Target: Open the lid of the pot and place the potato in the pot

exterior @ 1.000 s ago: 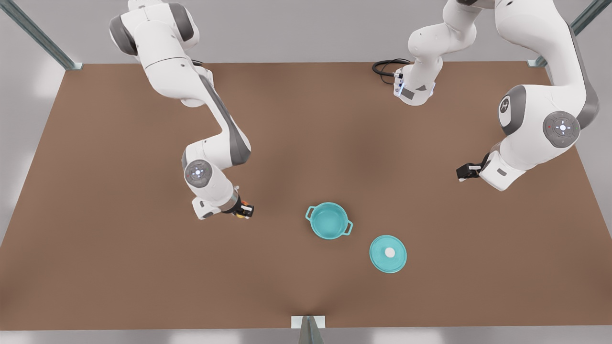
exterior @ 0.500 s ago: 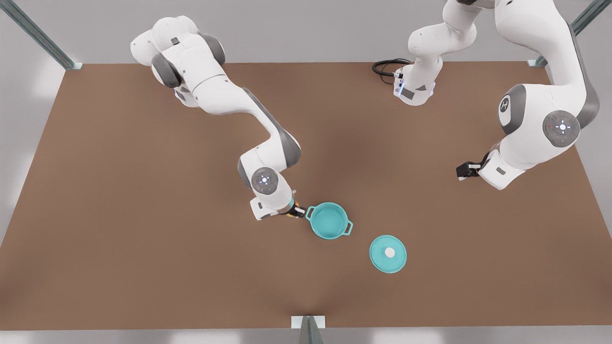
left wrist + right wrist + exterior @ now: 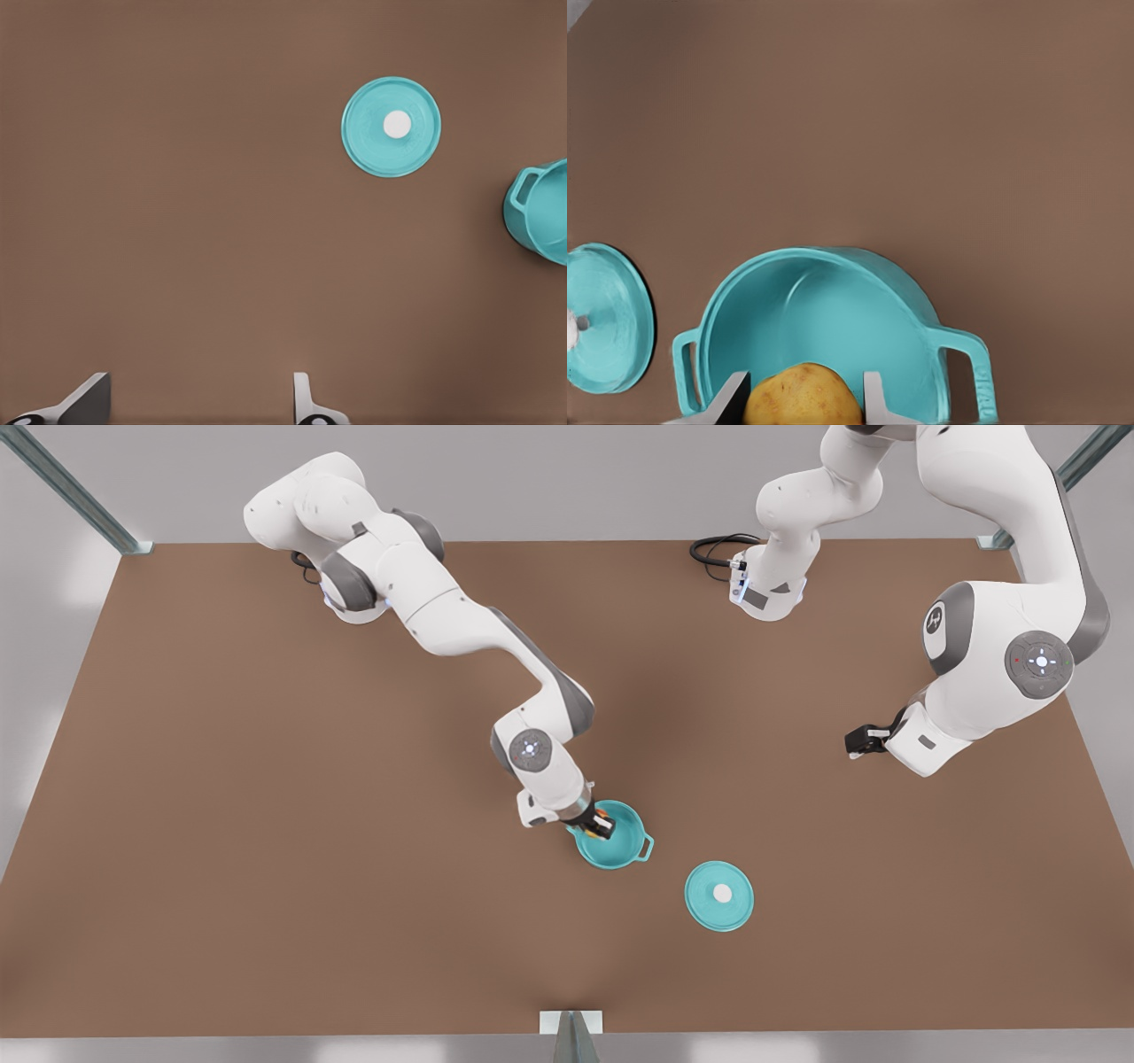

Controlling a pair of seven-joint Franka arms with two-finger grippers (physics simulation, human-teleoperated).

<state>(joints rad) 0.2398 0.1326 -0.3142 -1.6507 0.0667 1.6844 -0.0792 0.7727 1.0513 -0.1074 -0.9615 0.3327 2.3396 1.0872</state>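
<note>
My right gripper (image 3: 601, 828), clamped on the potato (image 3: 803, 396), hangs over the pot (image 3: 622, 849) rim; my left gripper (image 3: 864, 741) waits apart, fingers spread

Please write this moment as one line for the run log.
right pincer: shut on potato, over pot rim | left pincer: open, waiting aside | pot lid: off, flat on table

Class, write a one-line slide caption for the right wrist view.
Right gripper holds the potato over the open pot; lid lies beside it.
</note>
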